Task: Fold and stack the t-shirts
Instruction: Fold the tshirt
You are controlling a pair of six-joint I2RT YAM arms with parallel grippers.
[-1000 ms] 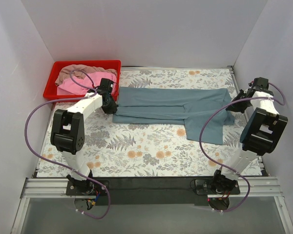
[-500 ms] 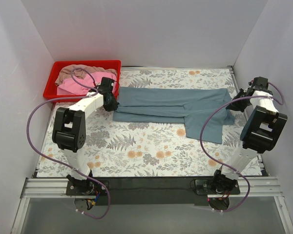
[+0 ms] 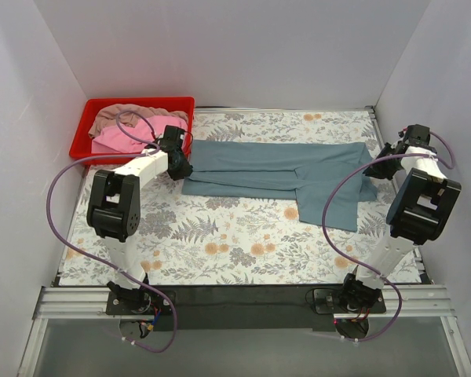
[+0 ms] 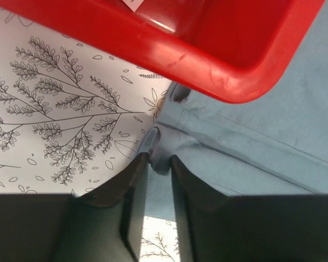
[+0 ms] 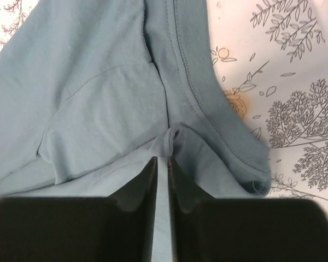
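The dusty blue-grey t-shirt (image 3: 275, 170) lies folded lengthwise across the far half of the table, one part hanging toward the near right. My left gripper (image 3: 180, 167) is opening at its left end, letting go of a fold of cloth (image 4: 159, 155) next to the red tray's corner. My right gripper (image 3: 383, 161) is shut on its right end, pinching a small pleat (image 5: 168, 143) by the collar band. The bright pink t-shirt (image 3: 118, 141) and the beige-tan t-shirt (image 3: 133, 115) lie crumpled in the red tray (image 3: 141, 102).
The red tray (image 4: 169, 52) stands at the far left corner, touching the blue shirt's left end. White walls close in the left, back and right sides. The floral tablecloth (image 3: 220, 243) shows bare in front of the shirt. Purple cables loop beside both arms.
Both grippers have drawn slightly toward the far side with the shirt's ends, and the left end has moved closer to the tray. The shirt lies a little straighter.
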